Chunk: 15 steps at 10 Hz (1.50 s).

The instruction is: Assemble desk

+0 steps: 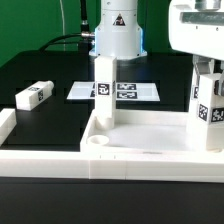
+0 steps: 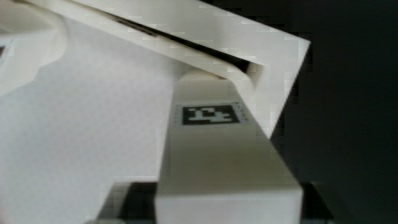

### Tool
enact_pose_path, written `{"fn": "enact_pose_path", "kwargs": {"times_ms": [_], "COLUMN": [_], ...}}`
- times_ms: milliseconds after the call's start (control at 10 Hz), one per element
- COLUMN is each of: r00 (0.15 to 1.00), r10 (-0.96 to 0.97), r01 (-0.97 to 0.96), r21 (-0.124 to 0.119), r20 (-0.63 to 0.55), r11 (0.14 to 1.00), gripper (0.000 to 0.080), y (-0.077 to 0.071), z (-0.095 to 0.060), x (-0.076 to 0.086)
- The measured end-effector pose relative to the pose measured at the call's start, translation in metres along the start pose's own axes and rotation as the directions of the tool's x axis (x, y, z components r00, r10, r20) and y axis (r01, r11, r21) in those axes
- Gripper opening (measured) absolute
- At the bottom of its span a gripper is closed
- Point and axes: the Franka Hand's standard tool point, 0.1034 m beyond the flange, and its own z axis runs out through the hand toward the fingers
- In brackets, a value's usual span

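The white desk top (image 1: 140, 155) lies tray-side up at the front of the black table. One white leg (image 1: 103, 95) stands upright in its rear corner on the exterior view's left. My gripper (image 1: 207, 70) is shut on a second tagged leg (image 1: 208, 110) and holds it upright over the top's corner on the exterior view's right, with its lower end down by the tray. In the wrist view this leg (image 2: 222, 150) runs from between my dark fingers (image 2: 135, 203) down to the desk top's corner wall (image 2: 196, 35). A third leg (image 1: 33, 96) lies loose on the table at the exterior view's left.
The marker board (image 1: 125, 90) lies flat behind the desk top. The robot base (image 1: 118, 30) stands at the back. A white border rail (image 1: 6, 125) runs along the exterior view's left edge.
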Motion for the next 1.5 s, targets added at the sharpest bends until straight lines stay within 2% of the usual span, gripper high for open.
{"fn": "enact_pose_path", "kwargs": {"times_ms": [300, 500, 600, 700, 800, 900, 1200, 1500], "r00": [0.991, 0.997, 0.999, 1.0, 0.998, 0.988, 0.945, 0.831], "r10": [0.132, 0.073, 0.037, -0.009, -0.061, -0.155, -0.328, -0.556], "r01": [-0.132, -0.073, -0.037, 0.009, 0.061, 0.155, 0.328, 0.556], "r21": [0.0, 0.0, -0.001, 0.001, 0.002, 0.002, 0.0, 0.002], "r20": [0.0, 0.0, 0.0, 0.0, 0.0, -0.001, -0.002, -0.004], "r11": [0.991, 0.997, 0.999, 1.0, 0.998, 0.988, 0.945, 0.831], "gripper": [0.0291, 0.0291, 0.0474, 0.0588, 0.0588, 0.0637, 0.0646, 0.0649], "y": [0.0, 0.0001, 0.0, -0.0011, -0.0015, -0.0013, -0.0012, -0.0029], "z": [0.0002, 0.0007, 0.0011, 0.0006, 0.0006, 0.0008, 0.0009, -0.0002], "x": [-0.0009, -0.0009, -0.0008, -0.0004, -0.0025, -0.0022, -0.0018, -0.0042]}}
